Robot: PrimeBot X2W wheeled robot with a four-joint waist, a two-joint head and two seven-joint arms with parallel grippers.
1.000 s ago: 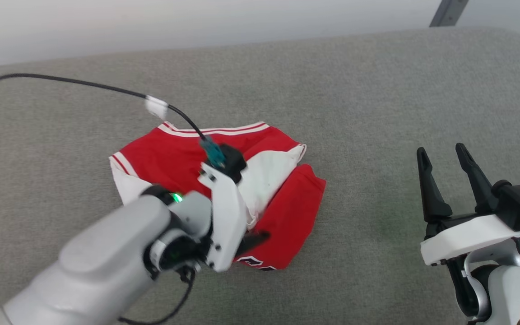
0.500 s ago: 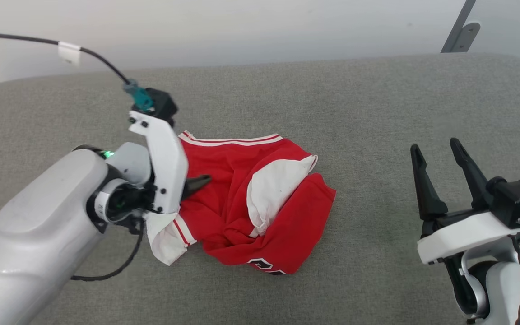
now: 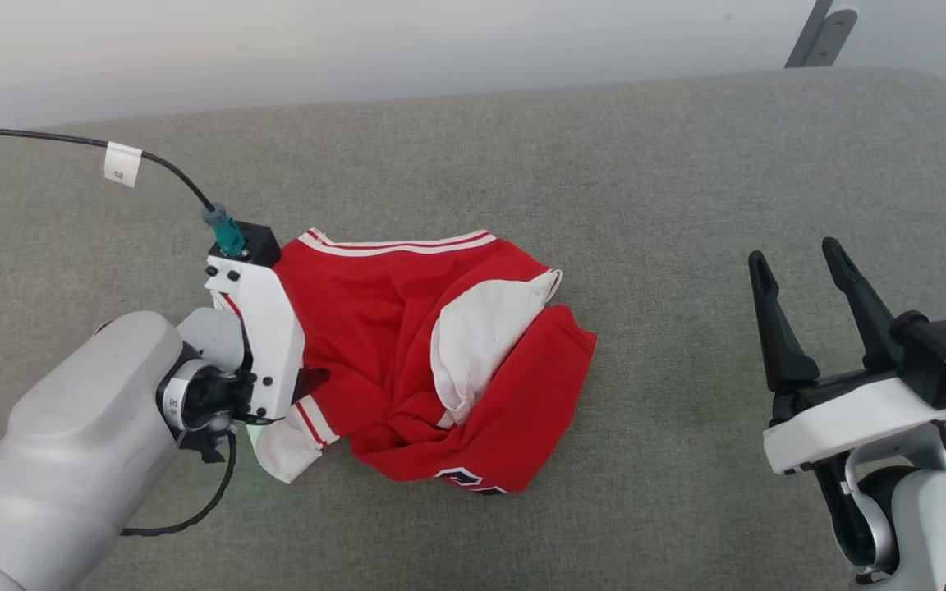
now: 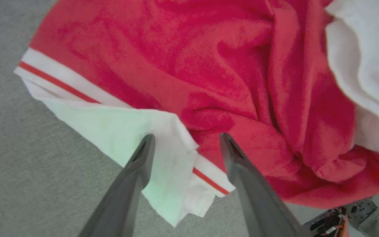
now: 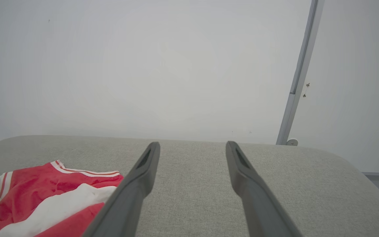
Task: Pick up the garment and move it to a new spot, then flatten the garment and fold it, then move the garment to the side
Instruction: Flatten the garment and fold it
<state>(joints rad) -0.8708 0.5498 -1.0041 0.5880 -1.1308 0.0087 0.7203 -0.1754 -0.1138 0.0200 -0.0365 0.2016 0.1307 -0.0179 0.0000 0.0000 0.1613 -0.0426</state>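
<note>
- Head view: the garment (image 3: 374,320), a red T-shirt with white sleeves and red-and-white striped trim, lies crumpled left of the middle of the grey cloth-covered desk (image 3: 645,164). A bit of black-and-white print shows at its near edge.
- The left hand (image 3: 309,382) is over the garment's left edge. Its white mount hides most of the fingers, and one dark tip pokes out beside a striped sleeve seam. A black cable (image 3: 165,167) with a white label (image 3: 121,164) runs from the wrist toward the left edge of the view.
- The right hand (image 3: 793,253) is well apart from the garment on the right, above bare desk, with its two fingers spread and nothing between them.
- Left wrist view: the left hand (image 4: 187,137) has its fingers apart. One finger is over a white sleeve (image 4: 117,121), the other over red cloth next to the striped trim. I cannot tell whether they touch the cloth. Grey desk (image 4: 18,148) shows to the left.
- Right wrist view: the right hand (image 5: 192,144) points with its fingers wide over bare desk (image 5: 308,184) toward a pale wall (image 5: 143,65) and a slanted grey post (image 5: 299,72). The garment (image 5: 41,187) lies at the lower left.
</note>
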